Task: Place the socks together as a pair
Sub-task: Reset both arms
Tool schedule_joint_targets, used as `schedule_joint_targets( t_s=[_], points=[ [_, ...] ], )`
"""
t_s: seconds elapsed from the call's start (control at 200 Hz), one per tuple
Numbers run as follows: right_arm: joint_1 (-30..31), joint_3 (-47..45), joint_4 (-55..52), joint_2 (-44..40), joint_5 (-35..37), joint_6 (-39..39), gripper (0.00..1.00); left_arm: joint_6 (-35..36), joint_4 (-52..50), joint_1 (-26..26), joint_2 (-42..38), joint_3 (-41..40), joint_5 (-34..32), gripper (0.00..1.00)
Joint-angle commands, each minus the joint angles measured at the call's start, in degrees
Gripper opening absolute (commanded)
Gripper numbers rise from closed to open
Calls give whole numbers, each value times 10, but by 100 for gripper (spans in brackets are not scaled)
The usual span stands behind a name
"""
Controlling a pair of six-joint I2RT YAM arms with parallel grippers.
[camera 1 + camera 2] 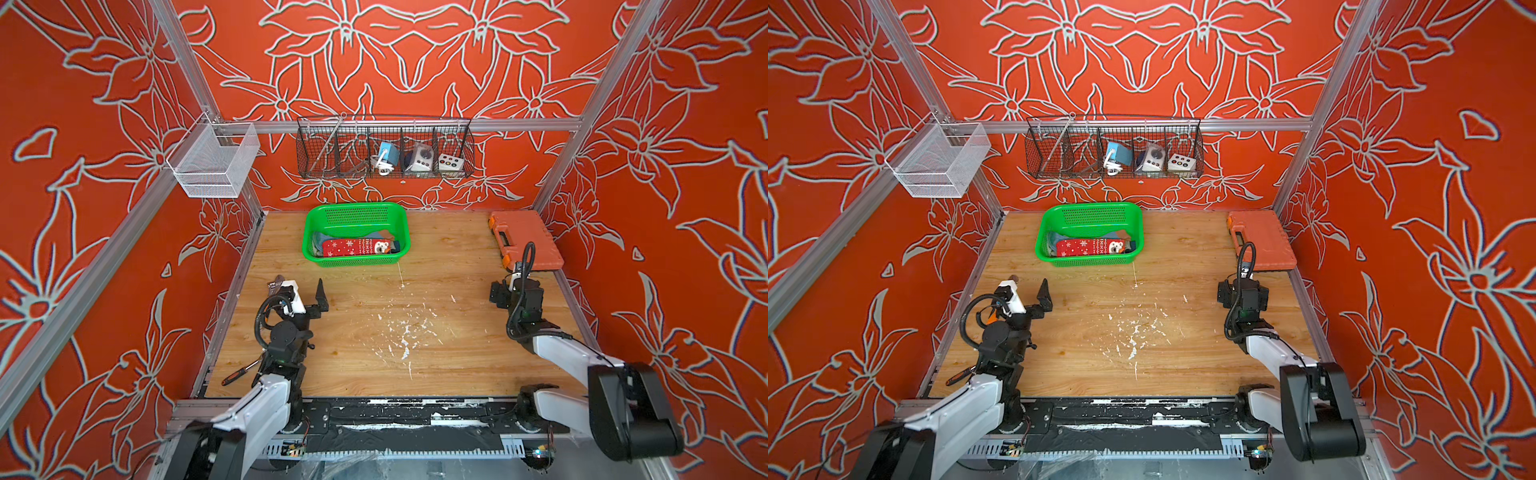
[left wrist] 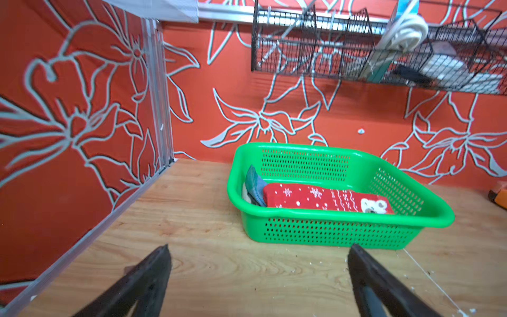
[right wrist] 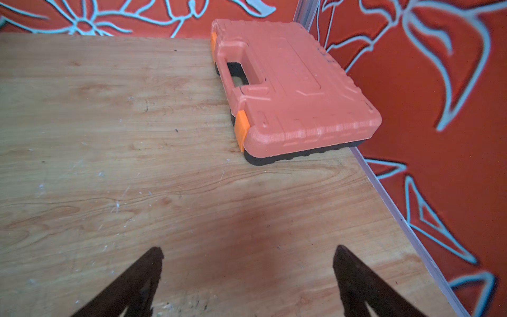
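Your socks (image 1: 357,246) lie heaped in the green basket (image 1: 356,262), upper centre in both top views, the red snowflake sock (image 2: 315,197) uppermost; they look soft, light and floppy, so pinch a cuff; your left hand (image 2: 259,247) and right hand (image 3: 248,248) both stand apart, empty.

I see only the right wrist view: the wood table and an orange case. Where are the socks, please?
Observer: In the green basket at the far side of the table.
Operator: Which sock is on top?
Observer: A red sock with white snowflakes lies flat on top.
Operator: Are there more socks with it?
Observer: A blue sock sticks up beside it. The rest is hidden.
Operator: Is the left gripper ready?
Observer: The left gripper is open and empty. It faces the basket and stops short of it.
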Motion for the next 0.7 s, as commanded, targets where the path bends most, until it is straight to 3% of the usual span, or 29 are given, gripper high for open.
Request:
schedule_joint_targets(
  t_s=[0.0,0.11,0.335,0.415,0.53,0.696],
  points=[
    [-4,-12,84,2,-2,-27,98,19,83,3,86,-11,25,99],
    [-4,-49,165,-4,-8,-52,98,17,91,4,155,14,24,99],
    [-17,-69,294,98,-7,-41,97,20,114,13,247,43,49,99],
    [-17,-62,300,115,-17,-48,97,21,109,13,245,43,55,99],
    [-17,-27,223,111,-41,-56,98,20,96,16,244,51,58,98],
    [-17,-32,241,115,-42,-58,98,20,86,17,243,53,61,98]
  ],
)
